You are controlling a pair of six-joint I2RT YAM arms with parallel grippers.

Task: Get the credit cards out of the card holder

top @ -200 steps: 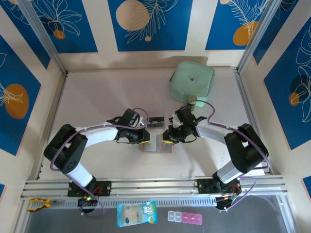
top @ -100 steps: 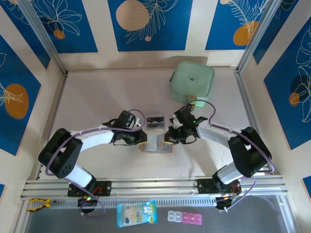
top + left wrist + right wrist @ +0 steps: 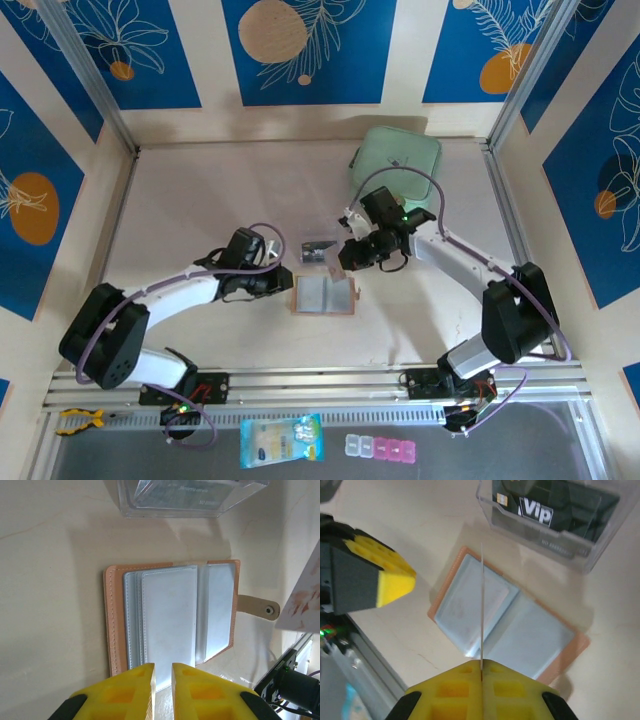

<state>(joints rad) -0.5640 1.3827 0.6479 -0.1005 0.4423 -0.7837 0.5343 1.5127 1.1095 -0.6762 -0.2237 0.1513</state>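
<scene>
The salmon-tan card holder [image 3: 323, 295] lies open and flat, its grey pockets [image 3: 169, 615] facing up and its snap tab [image 3: 260, 608] at the side. My right gripper [image 3: 347, 263] hangs just above its far right corner, shut on a thin pale credit card [image 3: 482, 605] that I see edge-on, lifted free of the holder [image 3: 520, 630]. That card [image 3: 302, 600] shows white with reddish marks. A dark grey credit card [image 3: 545, 510] lies in a clear box [image 3: 318, 250]. My left gripper [image 3: 285, 285] sits at the holder's left edge, its jaws [image 3: 163, 666] a narrow gap apart with nothing between them.
A mint-green zip pouch [image 3: 395, 165] lies at the back right, behind the right arm. The clear box [image 3: 190, 492] sits just beyond the holder. In front of the base rail lie a blue-white packet [image 3: 282, 440] and a pill organiser [image 3: 380, 448].
My right gripper has shut on the pale card and risen away from the holder towards the back. My left gripper has drawn back leftwards off the holder.
</scene>
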